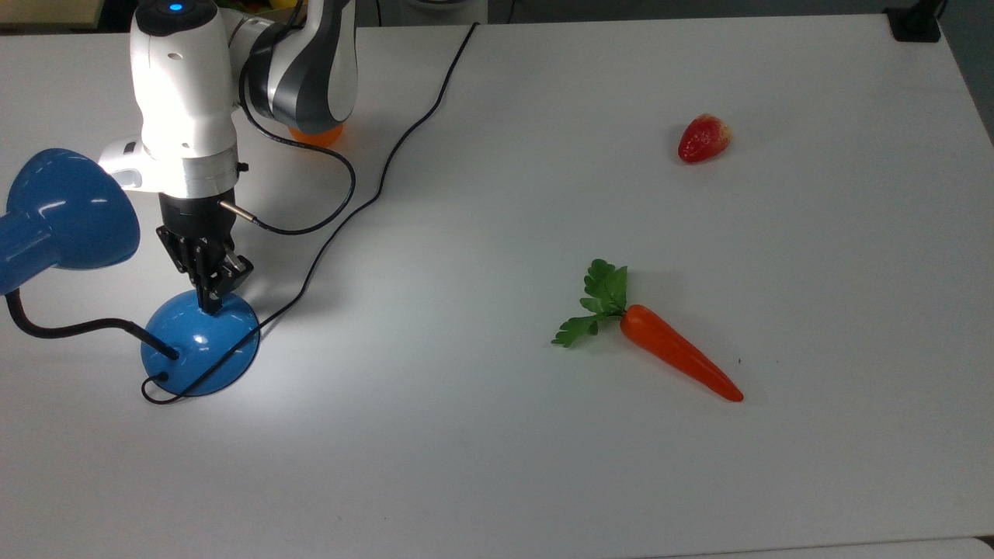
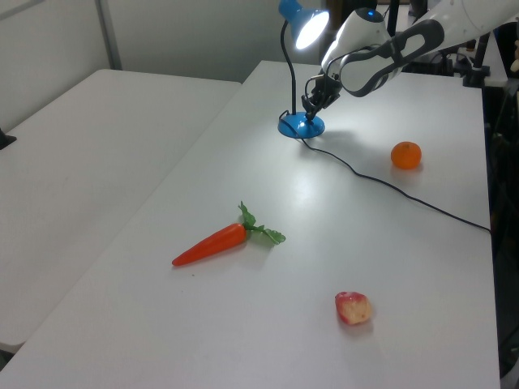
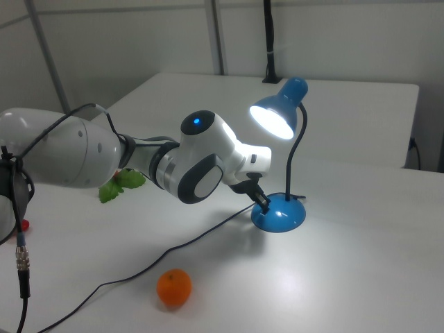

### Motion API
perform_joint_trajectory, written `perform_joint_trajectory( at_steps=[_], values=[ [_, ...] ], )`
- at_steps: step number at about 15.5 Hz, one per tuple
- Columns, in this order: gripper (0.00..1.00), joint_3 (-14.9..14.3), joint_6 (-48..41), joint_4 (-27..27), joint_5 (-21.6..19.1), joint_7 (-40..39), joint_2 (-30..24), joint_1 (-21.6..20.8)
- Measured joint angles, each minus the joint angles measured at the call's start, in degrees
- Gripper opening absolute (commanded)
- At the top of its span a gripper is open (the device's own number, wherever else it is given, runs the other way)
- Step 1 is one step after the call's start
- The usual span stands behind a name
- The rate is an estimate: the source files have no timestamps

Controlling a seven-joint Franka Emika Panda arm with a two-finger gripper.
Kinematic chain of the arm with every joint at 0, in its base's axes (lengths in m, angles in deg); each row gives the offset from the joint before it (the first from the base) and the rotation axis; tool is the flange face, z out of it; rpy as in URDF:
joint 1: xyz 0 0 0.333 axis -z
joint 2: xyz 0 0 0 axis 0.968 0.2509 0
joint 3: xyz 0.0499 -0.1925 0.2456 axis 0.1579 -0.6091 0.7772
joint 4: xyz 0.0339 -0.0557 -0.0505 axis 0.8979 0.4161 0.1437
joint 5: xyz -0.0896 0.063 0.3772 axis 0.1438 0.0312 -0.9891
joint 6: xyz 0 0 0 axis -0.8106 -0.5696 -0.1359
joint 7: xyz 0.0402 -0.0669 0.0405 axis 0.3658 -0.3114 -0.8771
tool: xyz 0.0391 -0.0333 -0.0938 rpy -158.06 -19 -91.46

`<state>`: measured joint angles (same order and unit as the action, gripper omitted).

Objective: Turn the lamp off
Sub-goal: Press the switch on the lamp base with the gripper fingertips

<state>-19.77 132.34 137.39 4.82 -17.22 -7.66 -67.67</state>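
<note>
Blue lamp [image 1: 199,343] is sitting at the top view's left edge of the white worktop [image 1: 543,466], shade glowing in the right view (bulb lit). Gripper [image 1: 211,304] is pointing down with its fingers pinched together, tip pressing on the upper part of the domed base. Black cord [image 1: 373,194] is trailing off toward the far edge. Carrot [image 1: 675,359], strawberry [image 1: 703,138] and orange [image 2: 405,155] are lying well apart.
</note>
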Motion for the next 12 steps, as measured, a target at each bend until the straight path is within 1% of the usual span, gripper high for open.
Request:
perform_joint_trajectory(
  at_steps=[12],
  values=[
    [0.06, 0.0, 0.0, -0.04, 0.0, 0.0, 0.55, -0.01]
  ],
)
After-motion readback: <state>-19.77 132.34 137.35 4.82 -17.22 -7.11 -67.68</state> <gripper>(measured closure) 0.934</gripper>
